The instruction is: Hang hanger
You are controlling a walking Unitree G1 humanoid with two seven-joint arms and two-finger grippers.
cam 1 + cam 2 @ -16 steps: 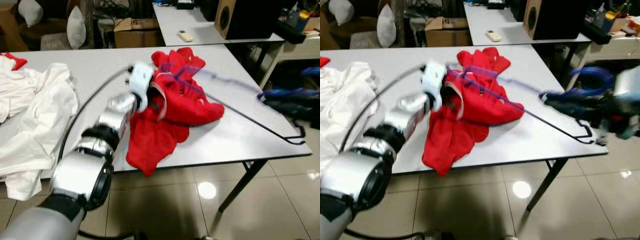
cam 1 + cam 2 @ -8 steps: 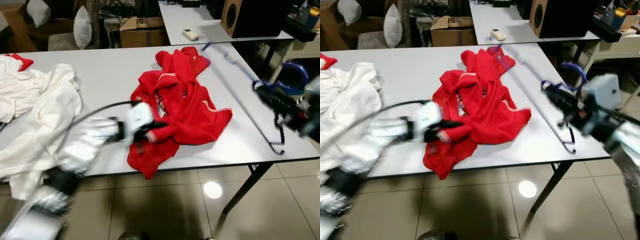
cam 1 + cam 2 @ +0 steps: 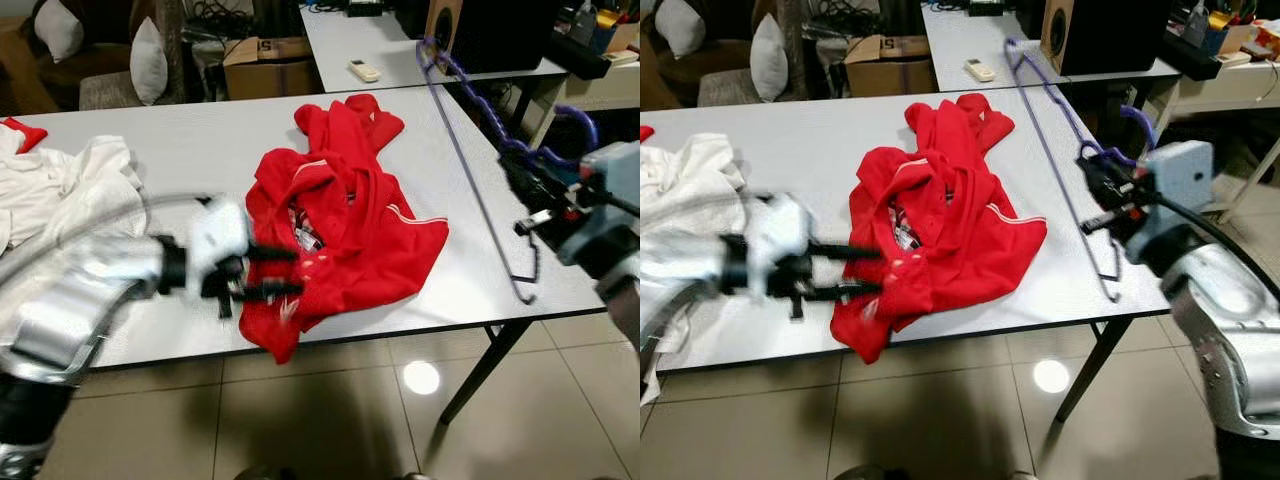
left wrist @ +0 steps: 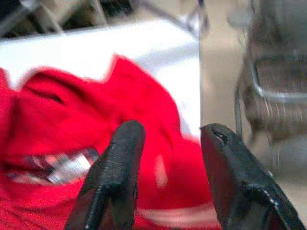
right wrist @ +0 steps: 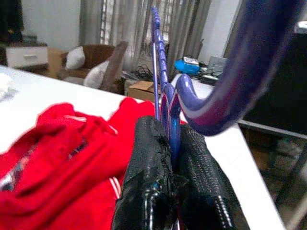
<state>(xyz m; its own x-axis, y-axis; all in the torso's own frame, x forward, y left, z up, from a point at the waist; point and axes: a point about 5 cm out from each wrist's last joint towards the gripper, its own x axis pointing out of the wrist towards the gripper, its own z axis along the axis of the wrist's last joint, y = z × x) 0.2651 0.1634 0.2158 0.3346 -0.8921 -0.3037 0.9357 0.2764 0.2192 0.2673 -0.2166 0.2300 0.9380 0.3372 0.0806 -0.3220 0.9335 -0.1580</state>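
That purple hanger (image 3: pixel 1060 150) looks light, thin and rigid, so the right gripper (image 5: pixel 171 158) clenched near its hook seems right, while the left gripper (image 4: pixel 168 158) hangs released over the floppy red shirt (image 3: pixel 350 230).

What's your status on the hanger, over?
Right gripper shut on purple hanger, lifted over table edge. Left gripper open at red garment. Nothing blocking.

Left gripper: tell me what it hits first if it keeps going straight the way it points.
The red garment. The left gripper, fingers open, already points into the garment's near folds on the table; how close it is cannot be judged exactly.
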